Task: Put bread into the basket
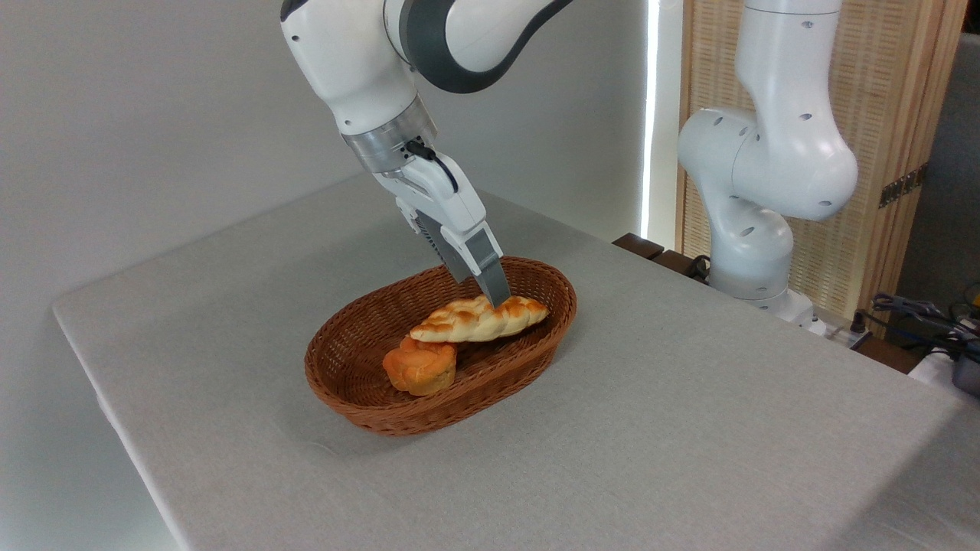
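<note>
Near the middle of the grey table [230, 321], toward its far edge: oval wicker basket [348, 386], brown, shallow, flared at the rim. Inside, at the left end, small round orange bun [419, 369], lying against the basket floor. Just right of it and partly on top, long braided bread [467, 321], pale gold with toasted patches, lying lengthwise inside the basket, left tip over the bun, right tip near the far-right wall. Slanting down from the upper left, white arm with gripper [499, 300] reaching into the basket, grey fingers [494, 287] meeting the loaf's right half; from this angle, cannot tell how far apart the fingers stand or whether the loaf is pinched. Beyond the table's right edge, white arm base [754, 252] before a wooden slatted screen [880, 153].
</note>
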